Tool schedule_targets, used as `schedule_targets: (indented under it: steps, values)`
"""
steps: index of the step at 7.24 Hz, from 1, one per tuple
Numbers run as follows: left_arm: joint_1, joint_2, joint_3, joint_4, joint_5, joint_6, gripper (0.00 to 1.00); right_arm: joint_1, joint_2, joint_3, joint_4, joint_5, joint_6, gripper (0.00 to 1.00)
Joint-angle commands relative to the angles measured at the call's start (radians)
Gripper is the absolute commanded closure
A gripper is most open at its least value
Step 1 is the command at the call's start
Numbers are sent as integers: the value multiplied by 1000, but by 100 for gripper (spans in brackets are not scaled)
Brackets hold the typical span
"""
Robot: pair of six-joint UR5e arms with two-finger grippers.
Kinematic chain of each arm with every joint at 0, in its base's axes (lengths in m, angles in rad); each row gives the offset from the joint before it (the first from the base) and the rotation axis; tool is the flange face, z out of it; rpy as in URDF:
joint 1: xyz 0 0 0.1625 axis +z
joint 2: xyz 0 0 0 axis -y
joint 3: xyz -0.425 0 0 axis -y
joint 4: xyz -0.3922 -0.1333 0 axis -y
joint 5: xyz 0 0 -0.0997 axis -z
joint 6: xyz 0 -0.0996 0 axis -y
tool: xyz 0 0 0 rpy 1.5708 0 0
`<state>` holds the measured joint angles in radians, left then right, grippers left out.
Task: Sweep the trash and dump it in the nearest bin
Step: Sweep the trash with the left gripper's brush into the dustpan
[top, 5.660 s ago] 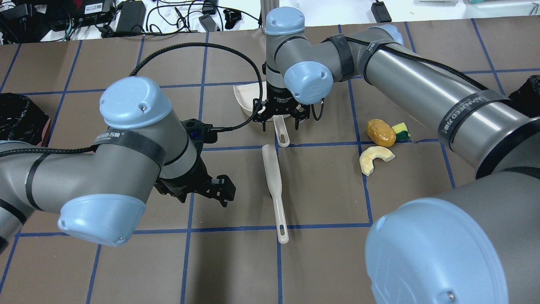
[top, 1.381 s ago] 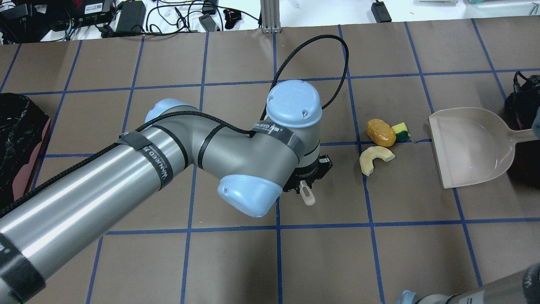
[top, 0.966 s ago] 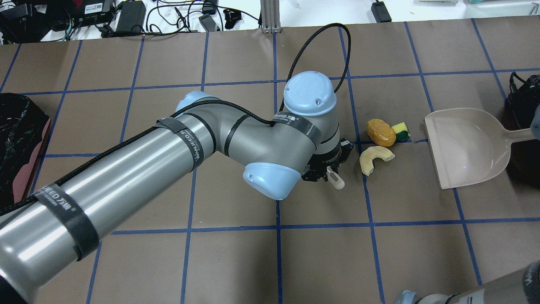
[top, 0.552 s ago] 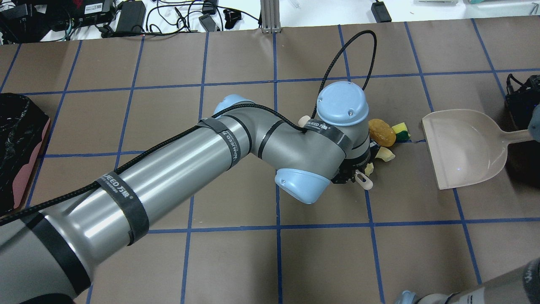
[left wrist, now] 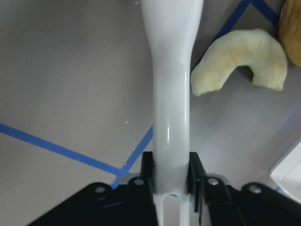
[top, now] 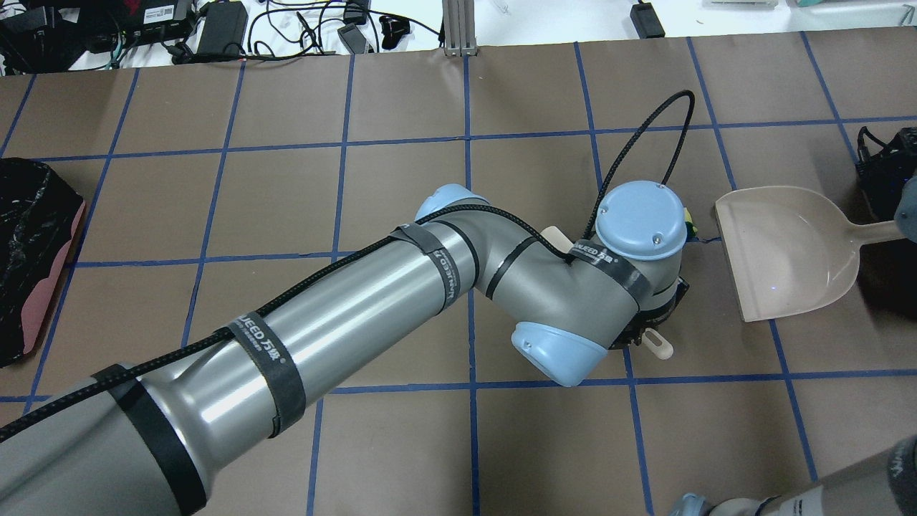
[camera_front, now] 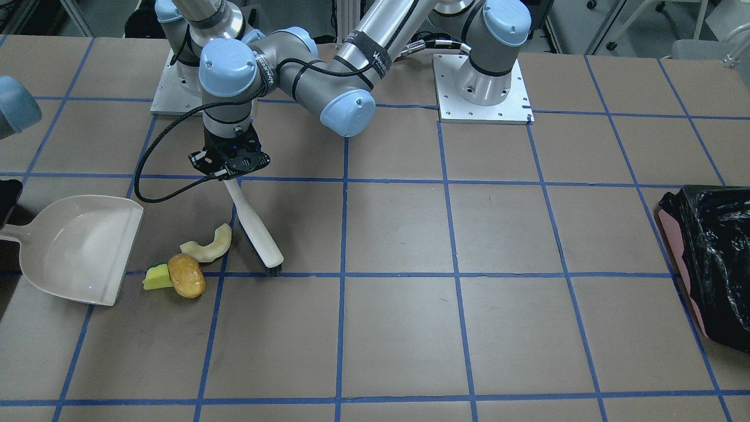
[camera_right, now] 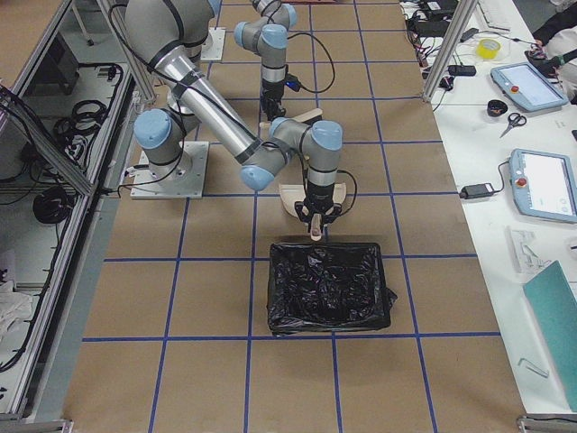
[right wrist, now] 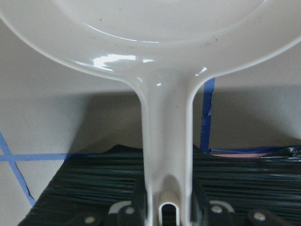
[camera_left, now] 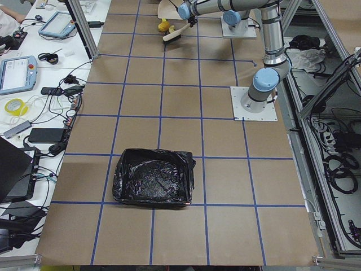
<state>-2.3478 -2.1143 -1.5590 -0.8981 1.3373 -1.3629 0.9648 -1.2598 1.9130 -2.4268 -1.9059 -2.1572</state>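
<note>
My left gripper (camera_front: 229, 169) is shut on the handle of the white brush (camera_front: 258, 234), whose bristle end rests on the table. The pale yellow slice (camera_front: 208, 246) lies right beside the brush, also seen in the left wrist view (left wrist: 240, 56). The orange-brown lump (camera_front: 186, 283) and the yellow-and-green wedge (camera_front: 155, 276) lie between brush and dustpan (camera_front: 76, 249). My right gripper (right wrist: 164, 200) is shut on the dustpan handle (right wrist: 164, 141). In the overhead view my left wrist (top: 637, 222) hides most of the trash.
One black-bagged bin (camera_front: 712, 258) stands at the table end on my left side, also in the overhead view (top: 29, 251). Another black-bagged bin (camera_right: 329, 284) sits right behind the dustpan, under its handle (right wrist: 94, 188). Blue tape lines grid the brown table.
My left arm has carried the brush rightward in the overhead view up to the trash, now covering it. The dustpan has shifted slightly toward the trash.
</note>
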Motion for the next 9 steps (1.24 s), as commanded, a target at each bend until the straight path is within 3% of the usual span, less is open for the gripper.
schedule_targets:
  steps: [1, 4, 9]
  values:
    - [-44, -10, 23, 1, 0, -37, 100, 0, 2, -2, 0, 1, -1, 100]
    - [-64, -38, 33, 1, 6, 0, 100, 0, 2, -2, 0, -1, 0, 100]
    - [-86, -188, 227, -8, 94, 244, 100, 2, 0, -3, 2, 1, 7, 100]
